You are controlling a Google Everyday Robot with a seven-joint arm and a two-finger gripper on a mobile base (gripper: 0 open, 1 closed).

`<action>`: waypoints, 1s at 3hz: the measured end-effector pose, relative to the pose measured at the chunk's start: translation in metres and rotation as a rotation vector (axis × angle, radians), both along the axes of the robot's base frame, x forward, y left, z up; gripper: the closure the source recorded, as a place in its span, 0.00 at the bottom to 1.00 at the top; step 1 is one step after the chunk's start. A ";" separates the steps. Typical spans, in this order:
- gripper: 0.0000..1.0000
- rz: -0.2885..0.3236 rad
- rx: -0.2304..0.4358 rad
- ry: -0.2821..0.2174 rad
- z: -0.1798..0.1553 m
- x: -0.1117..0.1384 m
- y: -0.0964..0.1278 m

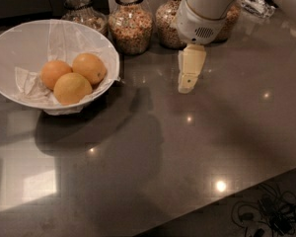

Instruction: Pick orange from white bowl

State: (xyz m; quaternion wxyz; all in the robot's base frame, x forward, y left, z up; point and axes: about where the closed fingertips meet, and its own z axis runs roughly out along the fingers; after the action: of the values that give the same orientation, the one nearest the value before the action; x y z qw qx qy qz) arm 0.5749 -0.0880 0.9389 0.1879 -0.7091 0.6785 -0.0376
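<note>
The white bowl [10,48] stands at the left of the dark counter, lined with crumpled white paper. Three oranges lie in it. The orange [90,68], deep orange and the largest, is at the right rear. A slightly smaller deep-orange one [55,73] lies to its left. A paler, yellower one [71,88] lies in front. My gripper [189,81] hangs pointing down from the white arm [203,14], above the counter, well to the right of the bowl and holding nothing that I can see.
Glass jars of grain stand along the back: one [80,6] behind the bowl, one [131,22] in the middle, one [168,19] beside the arm. The counter's front edge runs diagonally at the lower right, with cables [266,214] on the floor beyond it.
</note>
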 end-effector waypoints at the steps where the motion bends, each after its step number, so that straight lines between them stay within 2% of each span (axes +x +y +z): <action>1: 0.00 0.088 0.072 -0.032 0.003 0.023 0.036; 2: 0.00 0.214 0.159 -0.051 0.018 0.034 0.080; 3: 0.00 0.345 0.251 -0.026 0.027 0.034 0.124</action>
State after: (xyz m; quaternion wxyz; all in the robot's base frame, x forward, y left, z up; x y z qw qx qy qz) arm 0.6088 0.0361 0.9655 0.2871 -0.7852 0.5441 0.0709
